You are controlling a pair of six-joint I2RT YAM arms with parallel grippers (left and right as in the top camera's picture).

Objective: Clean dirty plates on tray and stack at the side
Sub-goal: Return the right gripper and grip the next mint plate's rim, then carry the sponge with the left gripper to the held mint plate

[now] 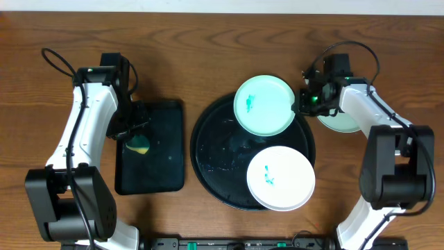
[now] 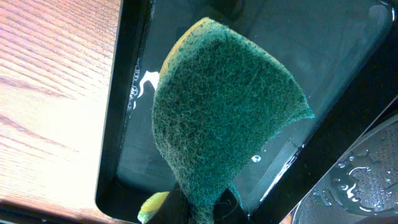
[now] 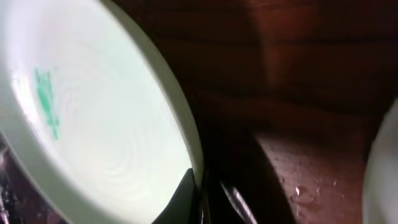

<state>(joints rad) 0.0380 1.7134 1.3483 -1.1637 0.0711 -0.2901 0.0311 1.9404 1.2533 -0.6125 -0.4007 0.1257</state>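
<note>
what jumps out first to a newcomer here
Two plates with teal smears on the round black tray: a mint-green plate at top, its rim pinched by the right gripper, and a white plate at lower right. The left gripper holds a green sponge over a rectangular tray.

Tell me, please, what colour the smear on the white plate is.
Teal-blue: the smear on the white plate shows best overhead.

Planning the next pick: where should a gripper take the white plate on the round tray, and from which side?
Pinch the white plate by its rim at the lower-right edge, coming in from the right. It lies flat, so only the thin rim offers a hold. There it juts past the rim of the tray, likely leaving room underneath for a finger.
</note>
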